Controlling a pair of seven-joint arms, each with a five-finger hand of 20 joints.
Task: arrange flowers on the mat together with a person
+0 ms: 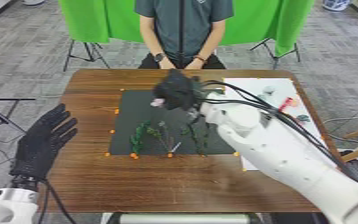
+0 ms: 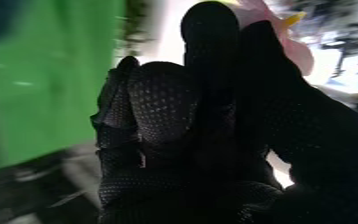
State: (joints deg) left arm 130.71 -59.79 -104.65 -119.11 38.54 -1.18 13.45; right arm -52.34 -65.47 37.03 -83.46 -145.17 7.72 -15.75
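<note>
Gray floor [image 1: 26,55] surrounds a brown table [image 1: 95,175], green cloth [image 1: 87,20] beyond at 12 o'clock. A dark mat [image 1: 138,106] lies mid-table, a white sheet [image 1: 286,87] toward 2 o'clock. The left hand [image 1: 42,145], fingers straight and empty, hangs at the table's 9 o'clock edge; the right hand [image 1: 172,89], above the mat's 12 o'clock side, pinches a pink flower [image 1: 157,102] between fingers and thumb. Green sprigs [image 1: 139,136] lie toward the mat's 6 o'clock.
</note>
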